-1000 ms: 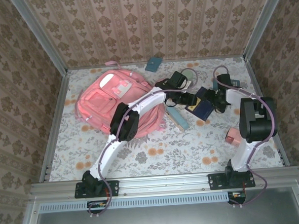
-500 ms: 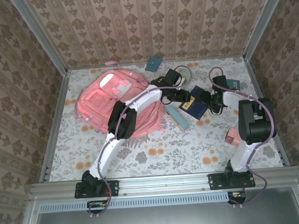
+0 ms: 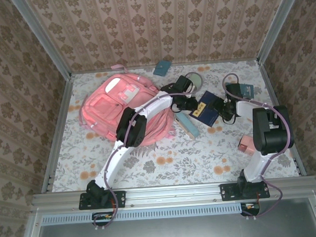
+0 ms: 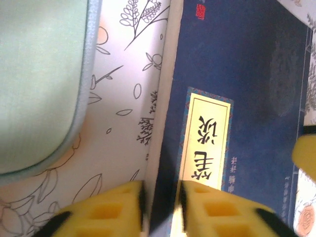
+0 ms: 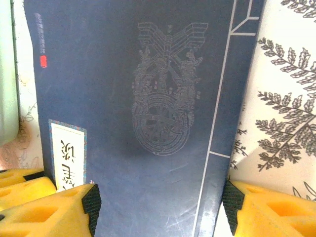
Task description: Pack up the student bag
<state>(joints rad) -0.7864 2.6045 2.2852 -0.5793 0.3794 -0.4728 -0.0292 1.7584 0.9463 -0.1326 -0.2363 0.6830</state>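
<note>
Lying flat on the far-left part of the flower-patterned table, the student bag has its white patch turned toward the back wall, and the left arm reaches across its near-right edge. The left gripper is pinched onto the navy book that lies to the right of the bag. In the left wrist view its two yellow foam fingers stand close together, with the book's cream page edge and dark cover squeezed between them, right beside the cream title label printed with dark characters. Just past that edge, a pale green object with a rounded corner sits on the table, near the book but apart from it. The right gripper meets the same book from the opposite side. Its yellow pads are spread wide, one at the cover's lined border and the other overlapping the corner by the label, and I cannot tell whether they press on the book or merely straddle it. The cover carries a faint circular emblem at its middle. In the top view, a long teal box lies between the bag and the book's near corner. A small teal item sits by the back wall beyond the bag, and a pink item lies beside the right arm.
</note>
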